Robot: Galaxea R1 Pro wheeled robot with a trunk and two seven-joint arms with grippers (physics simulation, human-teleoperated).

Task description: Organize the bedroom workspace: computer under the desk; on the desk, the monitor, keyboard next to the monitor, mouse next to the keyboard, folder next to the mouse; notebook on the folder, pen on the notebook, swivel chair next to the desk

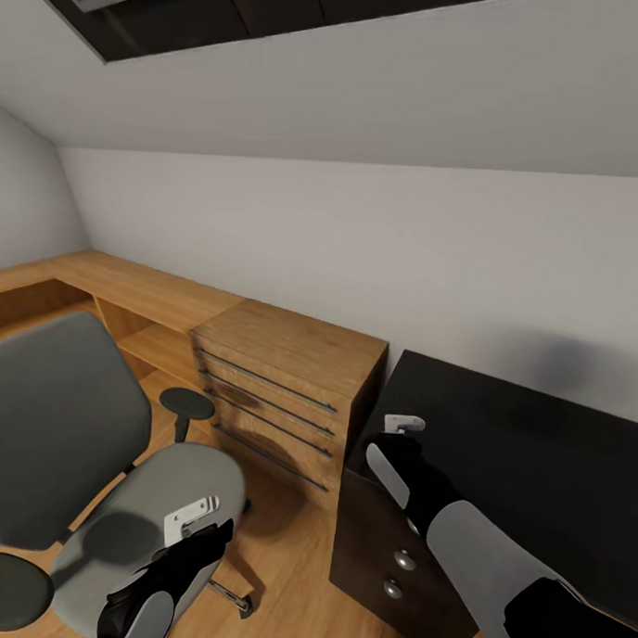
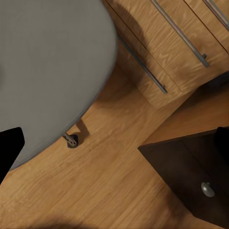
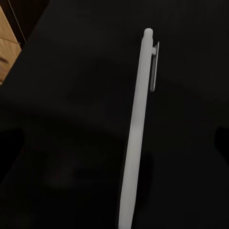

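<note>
Black desk (image 1: 526, 458): glossy top across the lower right of the head view; its drawer front with round silver knobs (image 1: 397, 562) faces the wooden floor (image 1: 289, 578).
Pen (image 3: 137, 138): thin white stick with a clip near its upper end, seen in the right wrist view running from centre bottom to upper right over the dark desk surface; whether it lies on the desk or is carried cannot be told.
Right gripper (image 1: 404, 423): at centre right of the head view, over the near left corner of the desk; judged to be placed there to deal with the pen, but its opening and any grasp cannot be told.
Left gripper (image 1: 191, 518): at lower left of the head view, over the front edge of the chair seat; its fingers are not clear enough to judge the opening, and nothing is seen held.
Swivel chair (image 1: 54, 437): grey seat and back at left, black armrest pads either side; well apart from the desk, so judged not yet positioned beside it. Seat shows bare.
Wooden dresser (image 1: 279, 391): light-wood drawers with bar handles, between chair and desk at centre.
Chair caster (image 2: 71, 140): on the floor under the seat edge, left wrist view.
</note>
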